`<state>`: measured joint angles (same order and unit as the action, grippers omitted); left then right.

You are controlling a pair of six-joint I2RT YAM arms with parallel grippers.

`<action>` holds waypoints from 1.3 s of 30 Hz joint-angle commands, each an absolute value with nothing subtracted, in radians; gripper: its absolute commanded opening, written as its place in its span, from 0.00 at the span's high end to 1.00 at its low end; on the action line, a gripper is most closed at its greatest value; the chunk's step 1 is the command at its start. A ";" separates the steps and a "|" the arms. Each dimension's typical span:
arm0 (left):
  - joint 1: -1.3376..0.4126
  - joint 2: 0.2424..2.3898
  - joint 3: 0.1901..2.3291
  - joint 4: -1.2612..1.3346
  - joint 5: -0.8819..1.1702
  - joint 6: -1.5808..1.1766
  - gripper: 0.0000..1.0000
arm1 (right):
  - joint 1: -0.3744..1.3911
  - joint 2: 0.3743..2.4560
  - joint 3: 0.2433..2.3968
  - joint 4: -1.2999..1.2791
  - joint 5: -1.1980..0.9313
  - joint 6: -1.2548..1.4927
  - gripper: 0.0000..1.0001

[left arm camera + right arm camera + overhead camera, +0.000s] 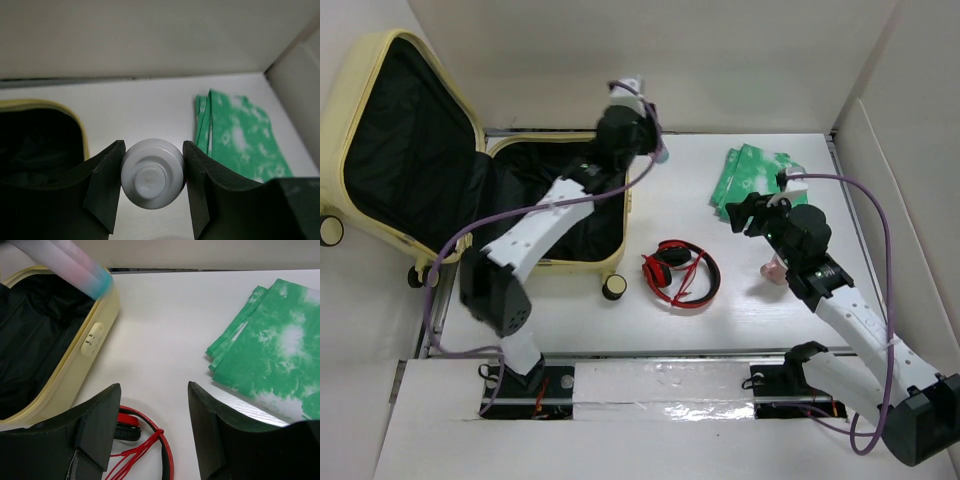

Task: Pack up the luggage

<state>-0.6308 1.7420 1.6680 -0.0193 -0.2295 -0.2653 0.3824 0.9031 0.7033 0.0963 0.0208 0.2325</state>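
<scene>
The luggage [380,70] is a pale-yellow suitcase lying open at the left, its lid raised and its black lining showing. Its rim also shows in the wrist views [75,122] [92,347]. My left gripper [642,135] [152,180] is shut on a pale tube, whose grey-white cap [152,180] sits between the fingers. The tube's teal end [663,155] [97,282] hangs by the luggage's far right corner. My right gripper [745,212] [154,430] stands open over the table between the headphones and the cloth, holding nothing.
Red-and-black headphones [682,272] [150,460] lie on the table right of the luggage. A folded green-and-white cloth [755,175] [240,135] [280,345] lies at the back right. A small pink thing [773,270] peeks out beside the right arm. Walls enclose the table.
</scene>
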 commanded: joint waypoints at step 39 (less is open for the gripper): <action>-0.333 1.742 1.586 -0.353 -0.393 -0.210 0.17 | 0.449 0.865 0.709 0.130 -0.005 0.221 0.37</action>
<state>-0.3336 1.8980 1.5723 -0.4007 -0.4435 -0.1989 0.4362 0.8593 0.7033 0.0971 -0.0086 0.2321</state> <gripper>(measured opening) 0.824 0.624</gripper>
